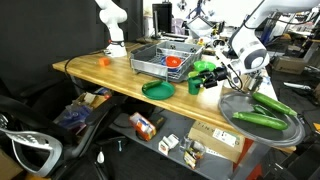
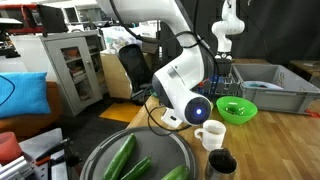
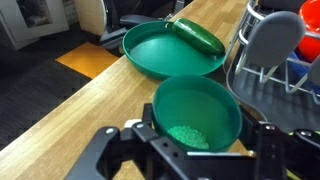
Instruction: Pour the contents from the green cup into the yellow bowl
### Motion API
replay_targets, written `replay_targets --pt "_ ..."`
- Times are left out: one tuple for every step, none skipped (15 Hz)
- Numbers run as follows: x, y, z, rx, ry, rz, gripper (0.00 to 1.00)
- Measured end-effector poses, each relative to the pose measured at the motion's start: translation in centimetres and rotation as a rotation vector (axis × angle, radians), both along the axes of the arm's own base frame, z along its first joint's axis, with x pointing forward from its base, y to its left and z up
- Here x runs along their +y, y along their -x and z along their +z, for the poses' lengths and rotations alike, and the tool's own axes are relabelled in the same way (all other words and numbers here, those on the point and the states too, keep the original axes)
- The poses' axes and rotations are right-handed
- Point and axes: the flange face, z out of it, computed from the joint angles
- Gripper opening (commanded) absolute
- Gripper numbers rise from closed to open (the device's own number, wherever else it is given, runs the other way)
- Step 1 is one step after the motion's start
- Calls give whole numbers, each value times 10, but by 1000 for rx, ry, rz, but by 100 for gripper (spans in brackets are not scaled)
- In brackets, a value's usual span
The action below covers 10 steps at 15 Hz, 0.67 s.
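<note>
Wrist view shows the wooden table, then the green plate, then the green cup standing between the closed fingers of the gripper, so I judge grasping is in hand; next they must lift and seek the yellow bowl, partly seen behind the cup.

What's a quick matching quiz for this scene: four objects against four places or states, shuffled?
1. green cup
2. cucumbers
3. red-orange bowl
4. white mug

A. inside the grey rack
B. on the round metal tray
C. holds pale green bits
D. on the wooden table, beside a dark cup

Pairs: 1-C, 2-B, 3-A, 4-D
</note>
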Motion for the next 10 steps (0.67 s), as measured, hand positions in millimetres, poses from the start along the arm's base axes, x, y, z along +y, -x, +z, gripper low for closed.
replay_targets --pt "-1 -1 3 -5 10 16 53" --pt "-3 -3 8 -11 21 33 53" --pt "-4 -4 14 -20 33 50 53" --pt "-5 -6 20 -29 46 67 53" --pt "-7 -8 29 -40 60 83 53" --pt "-9 -10 37 -51 71 96 53" --pt "-10 -11 45 -59 83 109 53" --pt "-12 -11 53 -67 94 123 53" --pt "-14 -11 59 -71 106 139 53" --pt "-16 -10 66 -72 119 153 53"
